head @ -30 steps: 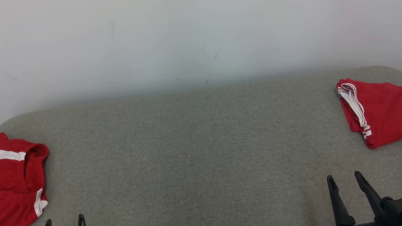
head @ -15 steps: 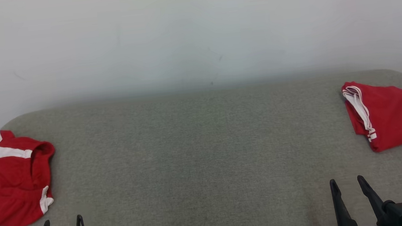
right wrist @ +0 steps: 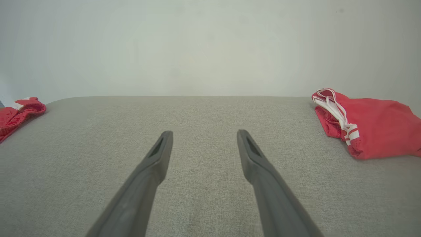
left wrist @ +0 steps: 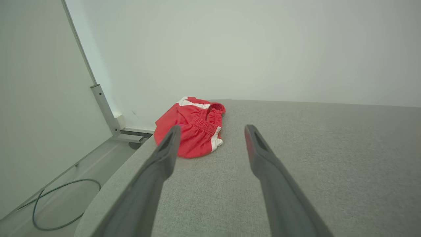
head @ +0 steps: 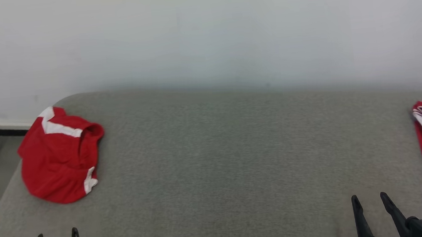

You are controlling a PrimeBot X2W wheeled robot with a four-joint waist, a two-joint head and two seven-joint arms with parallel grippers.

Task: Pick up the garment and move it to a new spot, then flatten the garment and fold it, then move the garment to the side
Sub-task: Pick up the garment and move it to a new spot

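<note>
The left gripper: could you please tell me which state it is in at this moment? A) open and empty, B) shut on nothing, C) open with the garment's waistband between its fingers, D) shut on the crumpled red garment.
A: the left gripper has its fingers spread with nothing between them but the grey surface, while the crumpled red garment lies apart from it, further along the surface.

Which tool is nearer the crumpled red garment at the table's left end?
Left. The left tool sits just below the crumpled garment in the head view, open and apart from it; the right tool is far across the table.
</note>
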